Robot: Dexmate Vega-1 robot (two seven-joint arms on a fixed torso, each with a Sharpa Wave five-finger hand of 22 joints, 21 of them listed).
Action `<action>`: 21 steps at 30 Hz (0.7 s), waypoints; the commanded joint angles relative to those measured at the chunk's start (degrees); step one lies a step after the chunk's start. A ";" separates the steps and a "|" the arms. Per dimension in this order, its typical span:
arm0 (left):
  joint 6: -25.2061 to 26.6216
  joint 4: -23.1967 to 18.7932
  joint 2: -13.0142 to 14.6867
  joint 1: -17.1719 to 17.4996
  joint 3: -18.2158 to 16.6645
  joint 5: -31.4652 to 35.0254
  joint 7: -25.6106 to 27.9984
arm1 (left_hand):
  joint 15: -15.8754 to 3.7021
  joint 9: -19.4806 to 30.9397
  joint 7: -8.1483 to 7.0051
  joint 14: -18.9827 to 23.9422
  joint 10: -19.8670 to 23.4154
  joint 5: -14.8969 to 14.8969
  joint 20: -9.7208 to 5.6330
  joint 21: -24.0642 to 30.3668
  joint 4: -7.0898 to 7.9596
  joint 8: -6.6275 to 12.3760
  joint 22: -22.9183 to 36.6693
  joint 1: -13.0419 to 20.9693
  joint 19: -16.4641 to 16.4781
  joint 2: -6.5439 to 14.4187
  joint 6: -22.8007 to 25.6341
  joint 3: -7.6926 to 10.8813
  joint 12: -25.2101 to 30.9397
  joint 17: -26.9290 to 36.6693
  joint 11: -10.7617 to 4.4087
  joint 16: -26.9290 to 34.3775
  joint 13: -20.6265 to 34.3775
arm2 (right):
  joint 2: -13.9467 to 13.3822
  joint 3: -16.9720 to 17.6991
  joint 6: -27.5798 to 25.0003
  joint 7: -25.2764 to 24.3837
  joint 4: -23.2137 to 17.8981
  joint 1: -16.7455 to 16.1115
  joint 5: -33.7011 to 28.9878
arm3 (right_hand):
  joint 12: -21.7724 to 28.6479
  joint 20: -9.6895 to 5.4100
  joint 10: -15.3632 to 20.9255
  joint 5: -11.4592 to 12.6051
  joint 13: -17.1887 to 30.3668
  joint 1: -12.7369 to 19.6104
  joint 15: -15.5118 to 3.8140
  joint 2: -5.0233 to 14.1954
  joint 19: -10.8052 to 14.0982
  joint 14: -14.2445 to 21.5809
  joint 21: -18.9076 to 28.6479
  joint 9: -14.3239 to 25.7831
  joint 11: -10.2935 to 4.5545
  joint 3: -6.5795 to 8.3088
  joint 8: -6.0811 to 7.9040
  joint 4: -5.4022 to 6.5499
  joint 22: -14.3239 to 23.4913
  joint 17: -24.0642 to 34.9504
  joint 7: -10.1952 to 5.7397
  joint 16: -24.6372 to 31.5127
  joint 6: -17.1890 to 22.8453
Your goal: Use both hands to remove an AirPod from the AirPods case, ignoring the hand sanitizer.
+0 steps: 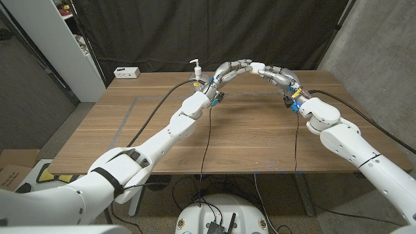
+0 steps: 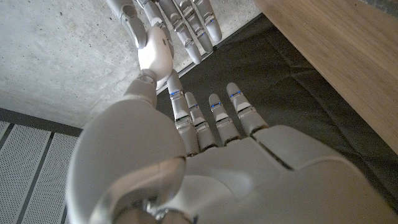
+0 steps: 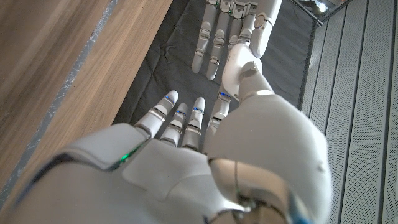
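- two hands are meeting in the air above the far middle of the wooden table (image 1: 227, 136), my left hand (image 1: 233, 70) and my right hand (image 1: 276, 73) coming together fingertip to fingertip.
- both are pinching a small white airpods case (image 1: 257, 67) between them; my other fingers are reaching out straight.
- white hand sanitizer (image 1: 195, 70) is standing upright near the table's far edge, just beside my left wrist.
- white power strip (image 1: 127, 72) is lying at the far left corner.
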 commanded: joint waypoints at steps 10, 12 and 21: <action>3.64 -3.52 2.19 0.51 0.48 0.87 -0.08 | -4.15 -1.30 -4.19 -2.17 -3.59 -1.51 0.47 0.53 1.74 -4.97 0.32 -2.08 -1.28 0.17 -2.93 -2.40 -0.85 0.07 2.57 -0.52 0.57 | -1.38 -0.44 -1.64 2.58 1.64 1.86 1.17 | 0.51 -0.36 1.43 0.08 0.53 2.36 -3.19 1.10 0.66 1.22 0.05 3.69 -0.57 0.88 2.38 0.16 0.19 0.26 0.08 0.57 3.38; 4.15 -4.17 2.64 0.60 0.44 0.93 -0.10 | -4.00 -1.55 -4.26 -2.45 -4.25 -1.62 0.56 0.46 1.99 -5.81 0.30 -2.76 -1.64 -0.35 -4.25 -3.02 -1.02 0.08 3.26 -0.52 0.63 | -1.58 -0.23 -1.49 2.87 1.84 1.76 1.38 | 0.47 -0.39 1.50 0.11 0.57 2.55 -3.19 1.14 0.66 1.30 0.02 4.05 -0.45 0.92 2.55 0.19 0.19 0.28 0.16 0.58 3.35; 7.38 -6.17 3.94 0.10 0.74 1.12 -0.76 | -2.50 -2.69 -3.40 -4.57 -6.22 -1.26 1.10 0.34 2.67 -8.98 0.19 -4.86 -2.35 -2.46 -9.03 -5.32 -1.44 0.12 3.85 -0.79 0.86 | -1.60 0.29 -0.37 5.12 3.48 1.75 3.02 | 0.31 -0.34 1.69 0.21 0.74 3.03 -3.43 1.24 0.60 1.45 -0.08 5.39 -0.53 0.96 3.03 0.37 0.19 0.37 0.26 0.59 2.88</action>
